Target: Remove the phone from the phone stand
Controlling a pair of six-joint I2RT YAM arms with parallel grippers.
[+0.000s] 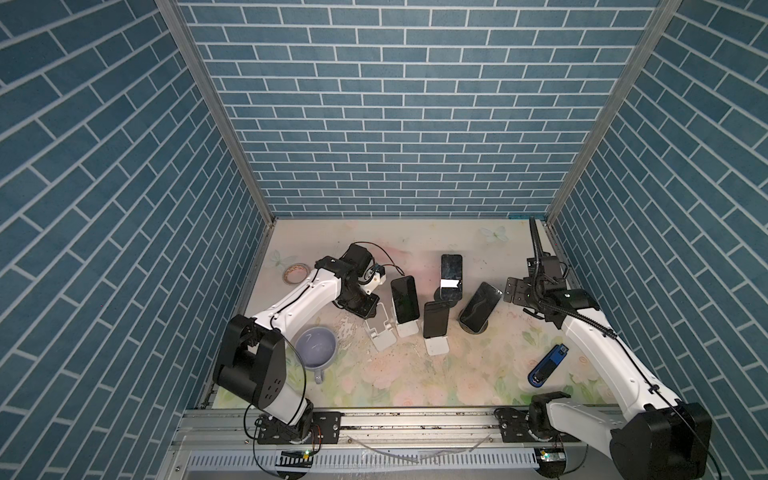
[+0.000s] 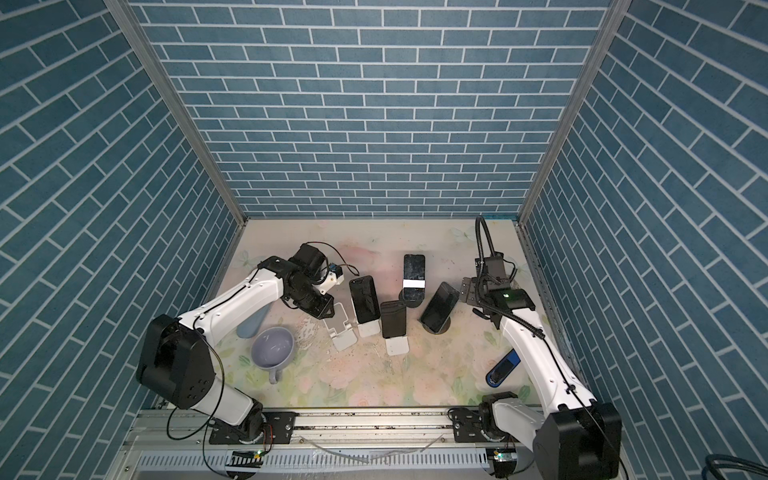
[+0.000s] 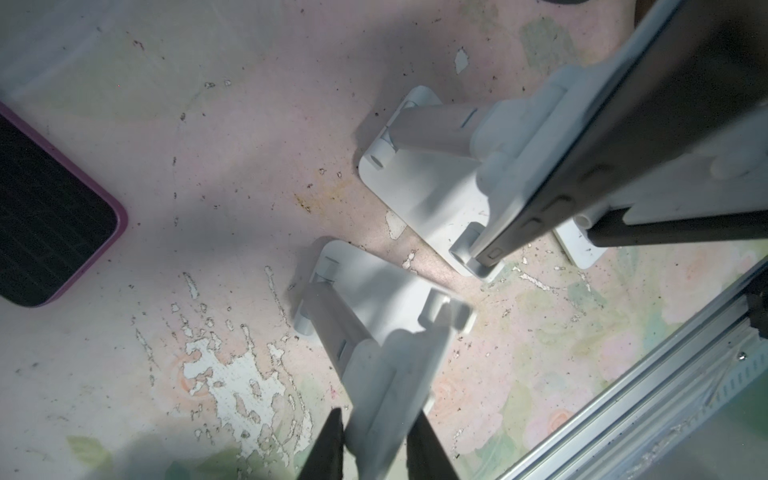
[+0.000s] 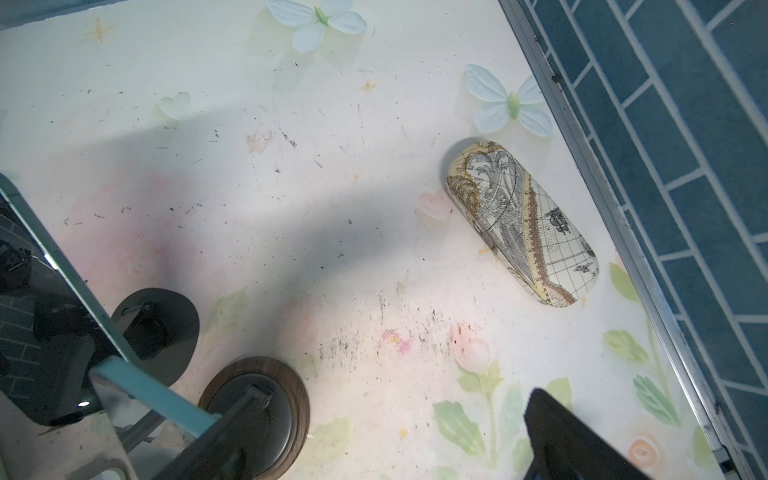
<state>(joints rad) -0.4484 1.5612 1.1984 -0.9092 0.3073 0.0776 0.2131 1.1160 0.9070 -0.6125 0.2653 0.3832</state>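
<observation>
text: none legible | labels: none | numbers: none

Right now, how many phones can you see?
5. Four propped up: left phone, back phone, middle phone, right phone. A pink phone lies flat, shown by the left wrist view. Others may hide.

Left claw [image 2: 329, 310] at empty stand [image 2: 343, 333]

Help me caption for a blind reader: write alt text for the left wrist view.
The left gripper pinches the backrest of an empty white phone stand. Beside it, a second white stand props a dark phone, and a pink-cased phone lies flat on the worn floral table.
</observation>
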